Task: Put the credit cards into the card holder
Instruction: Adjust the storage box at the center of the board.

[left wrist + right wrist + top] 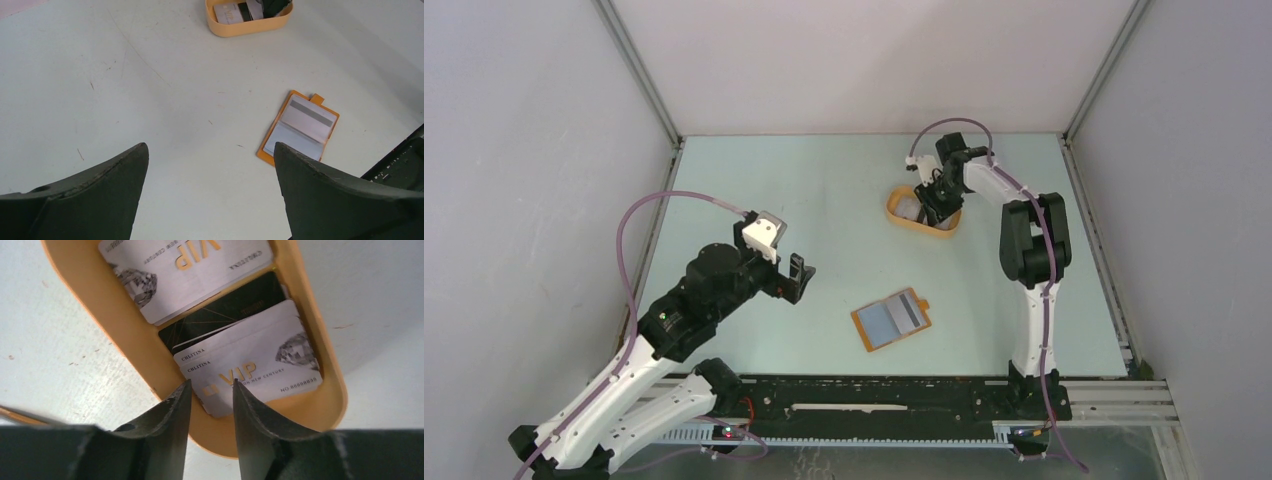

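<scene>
Seen from above, the right gripper point(210, 384) is down in the orange tray point(125, 340), which sits at about one o'clock from the middle of the table point(774, 180); the credit cards point(250, 360) are all in that tray, a pale one with gold lettering at the far end, a black one in the middle, more pale ones stacked at the near end; the right jaws stand a narrow gap apart right over the near corner of the top pale card, and whether they touch it I cannot tell; the card holder point(892, 320) lies open and flat on the table, at about six o'clock from the tray and well apart from it, its tab point(317, 98) pointing to the right, a grey stripe across one half; over to the left gripper point(799, 277), hanging above bare table at about ten o'clock from the card holder, jaws spread wide, nothing between them.
</scene>
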Controlling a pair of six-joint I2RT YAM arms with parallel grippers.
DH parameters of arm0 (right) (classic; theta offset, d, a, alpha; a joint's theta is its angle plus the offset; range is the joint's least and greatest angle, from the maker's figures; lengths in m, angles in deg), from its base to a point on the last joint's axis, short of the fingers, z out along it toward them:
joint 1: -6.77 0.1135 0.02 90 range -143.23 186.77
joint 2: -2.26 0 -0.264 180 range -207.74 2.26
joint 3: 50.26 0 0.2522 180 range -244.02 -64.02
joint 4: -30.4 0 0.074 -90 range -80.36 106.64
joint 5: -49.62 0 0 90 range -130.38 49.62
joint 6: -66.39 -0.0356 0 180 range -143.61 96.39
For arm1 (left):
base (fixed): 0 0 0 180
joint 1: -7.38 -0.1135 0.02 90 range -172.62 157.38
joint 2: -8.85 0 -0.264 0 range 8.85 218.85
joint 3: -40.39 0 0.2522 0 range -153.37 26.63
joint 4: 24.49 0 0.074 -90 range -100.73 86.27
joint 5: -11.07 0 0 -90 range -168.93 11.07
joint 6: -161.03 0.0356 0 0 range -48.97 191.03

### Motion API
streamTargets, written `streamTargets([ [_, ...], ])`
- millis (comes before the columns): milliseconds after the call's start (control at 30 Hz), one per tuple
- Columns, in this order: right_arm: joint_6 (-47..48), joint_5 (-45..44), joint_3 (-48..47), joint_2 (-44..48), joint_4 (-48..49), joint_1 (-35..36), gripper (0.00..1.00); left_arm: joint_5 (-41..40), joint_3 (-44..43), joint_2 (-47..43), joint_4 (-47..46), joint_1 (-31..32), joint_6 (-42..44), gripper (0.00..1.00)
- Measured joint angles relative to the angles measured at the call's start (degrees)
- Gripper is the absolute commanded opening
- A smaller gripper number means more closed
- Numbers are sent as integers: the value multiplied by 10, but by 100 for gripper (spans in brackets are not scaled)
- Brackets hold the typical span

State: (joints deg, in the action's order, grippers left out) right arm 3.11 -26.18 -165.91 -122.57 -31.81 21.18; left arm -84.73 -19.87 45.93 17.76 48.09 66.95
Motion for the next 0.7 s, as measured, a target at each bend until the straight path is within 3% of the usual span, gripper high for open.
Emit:
streamTargets([
  [333, -52, 68, 60, 34, -20, 18, 35, 0, 0, -1, 0, 0, 0, 100],
  [700, -90, 128, 78, 65, -22, 118, 44, 0, 0, -3, 0, 0, 0, 100],
])
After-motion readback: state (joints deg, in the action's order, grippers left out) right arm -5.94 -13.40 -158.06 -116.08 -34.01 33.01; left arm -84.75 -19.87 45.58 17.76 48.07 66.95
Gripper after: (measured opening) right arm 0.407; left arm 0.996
